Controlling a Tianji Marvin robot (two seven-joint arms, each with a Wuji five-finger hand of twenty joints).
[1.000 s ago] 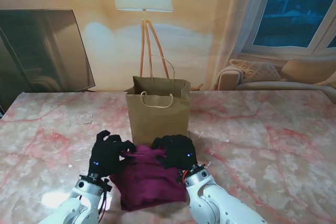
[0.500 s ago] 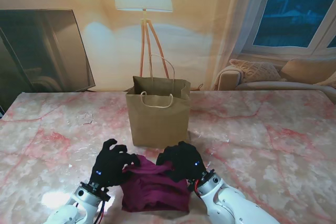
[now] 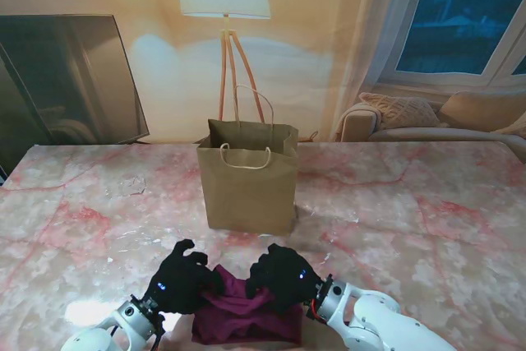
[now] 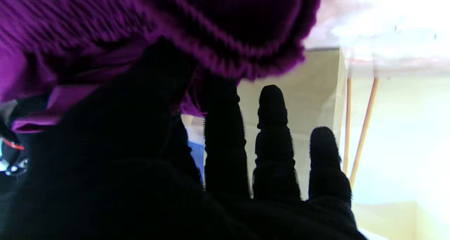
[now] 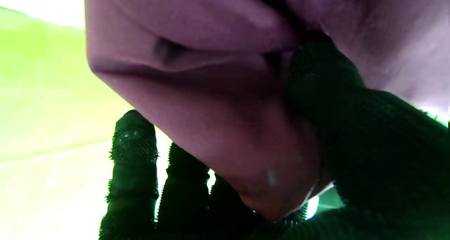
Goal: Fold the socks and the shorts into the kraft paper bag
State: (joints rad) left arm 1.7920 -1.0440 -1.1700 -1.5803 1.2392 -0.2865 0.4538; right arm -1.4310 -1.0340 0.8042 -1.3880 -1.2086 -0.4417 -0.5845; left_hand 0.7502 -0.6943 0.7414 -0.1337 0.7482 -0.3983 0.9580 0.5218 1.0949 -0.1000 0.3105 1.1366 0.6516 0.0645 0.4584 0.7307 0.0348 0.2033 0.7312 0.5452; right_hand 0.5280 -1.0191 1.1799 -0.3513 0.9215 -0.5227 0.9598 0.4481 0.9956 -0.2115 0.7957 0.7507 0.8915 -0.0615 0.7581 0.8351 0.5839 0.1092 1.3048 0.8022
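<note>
Two black-gloved robot hands grip purple shorts (image 3: pixel 244 311) at the marble table's (image 3: pixel 427 219) near edge: left hand (image 3: pixel 182 287) pinching one side, right hand (image 3: pixel 282 277) the other. A kraft paper bag (image 3: pixel 248 178) stands open just beyond them.

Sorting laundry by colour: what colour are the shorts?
Dark purple shorts; clearest from the stand camera.

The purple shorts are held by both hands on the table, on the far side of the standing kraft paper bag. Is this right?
Not quite. In the stand view the shorts lie nearer to me than the kraft paper bag, not beyond it. The rest holds: the left hand and right hand both grip the fabric, and the bag stands upright.
</note>
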